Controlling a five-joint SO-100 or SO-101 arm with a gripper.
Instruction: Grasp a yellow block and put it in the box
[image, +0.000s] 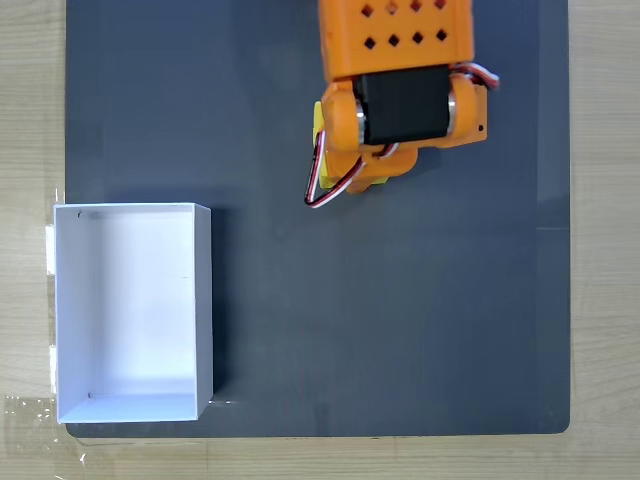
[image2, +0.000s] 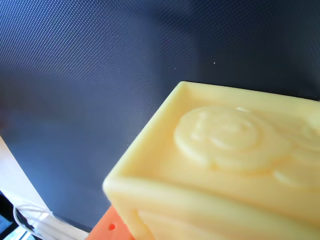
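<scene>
Yellow block (image2: 235, 165) looms at lower right of the wrist view, apparently clenched in the orange claw (image: 350, 165) at upper centre of the fixed view, well apart from the white box (image: 203, 300) at lower left; a loose grip could drop it short.
</scene>
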